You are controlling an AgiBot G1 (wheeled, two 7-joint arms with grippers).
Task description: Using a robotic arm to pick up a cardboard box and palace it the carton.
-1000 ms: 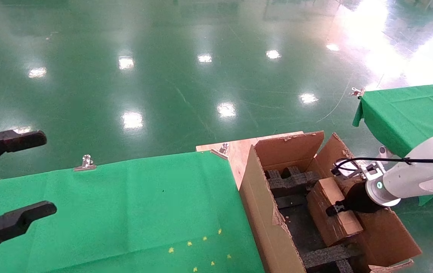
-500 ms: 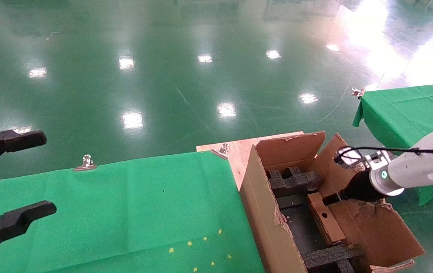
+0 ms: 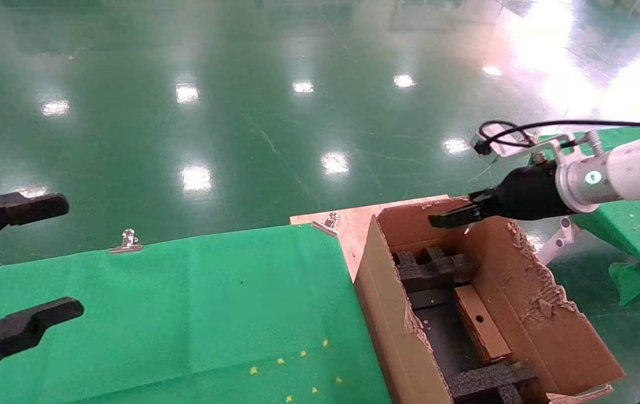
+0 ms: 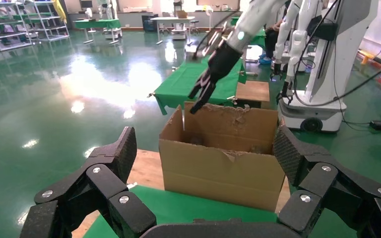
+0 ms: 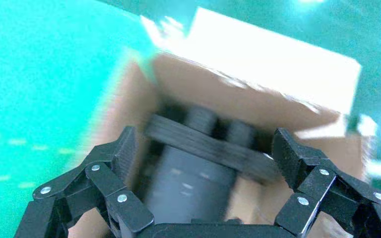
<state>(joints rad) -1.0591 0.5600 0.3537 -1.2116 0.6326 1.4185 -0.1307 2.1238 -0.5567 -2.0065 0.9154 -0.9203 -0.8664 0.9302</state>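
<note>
Brown cardboard: the cardboard box point(image 3: 480, 324) lies inside the carton point(image 3: 404, 331), on edge along its right wall, the punched hole showing, between the black foam inserts point(image 3: 433, 268) at the far and near ends.
Progress: judged from how things lie, the placing is done — the box sits in the carton and nothing holds it; what remains looks like no more than clearing the arm away.
Right arm: the robotic arm point(image 3: 622, 177) reaches in from the right, and its right gripper point(image 3: 454, 216) hangs above the carton's far rim, well clear of the box.
Right jaws: spread wide in the right wrist view point(image 5: 206, 163), empty, with foam and cardboard below them.
Against earlier frames: a second ago the gripper was down inside the carton with the box under it, tilted; half a second ago the box already lay flat against the wall with the gripper just above it; now the arm is up and out — the box has not shifted since.
Left arm: the left gripper point(image 3: 14, 264) is parked at the left edge over the green worktop point(image 3: 196, 303), jaws wide apart and holding nothing, unchanged across all frames.
</note>
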